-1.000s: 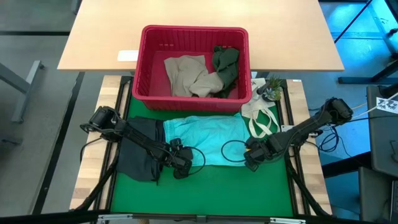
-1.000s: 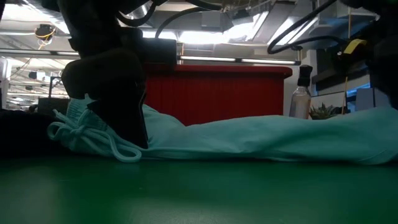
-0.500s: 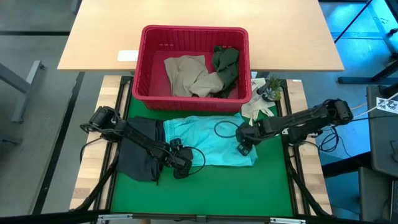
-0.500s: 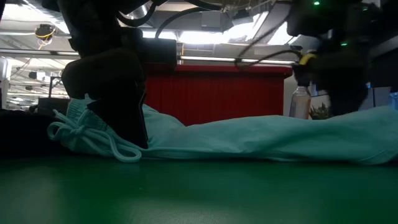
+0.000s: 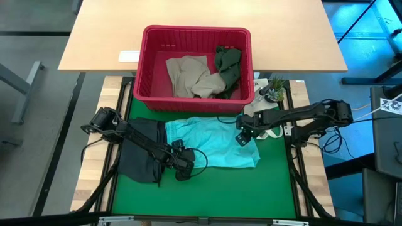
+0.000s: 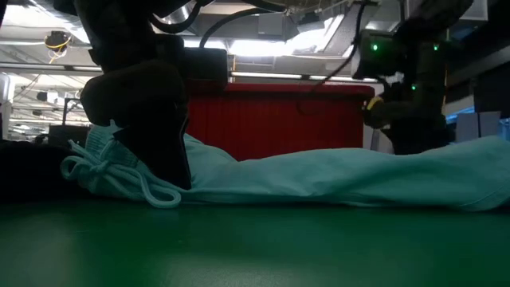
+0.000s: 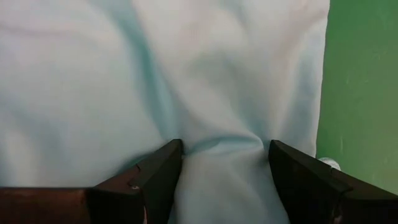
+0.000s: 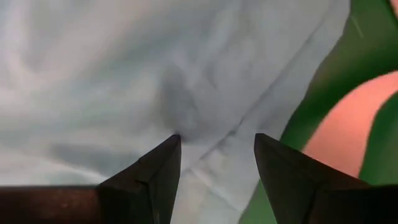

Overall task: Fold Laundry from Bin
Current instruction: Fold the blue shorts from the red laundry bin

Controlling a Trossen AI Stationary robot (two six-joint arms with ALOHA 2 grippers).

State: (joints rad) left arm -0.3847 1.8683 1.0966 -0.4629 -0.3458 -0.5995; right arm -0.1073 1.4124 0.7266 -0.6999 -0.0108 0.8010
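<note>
While tools (image 7: 221, 158) hide it, teal garment (image 5: 210, 141) seemingly pinched, bin (image 5: 196, 34) behind.

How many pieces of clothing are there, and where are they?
4. A beige garment and a dark olive one lie in the red bin; a teal one and a black one lie on the green mat. More may be hidden underneath.

I saw soft, matt, creased teal cloth (image 5: 210, 143) on a matt green mat (image 5: 207, 191); the ribbed red bin (image 5: 196, 36) looked like smooth plastic.
</note>
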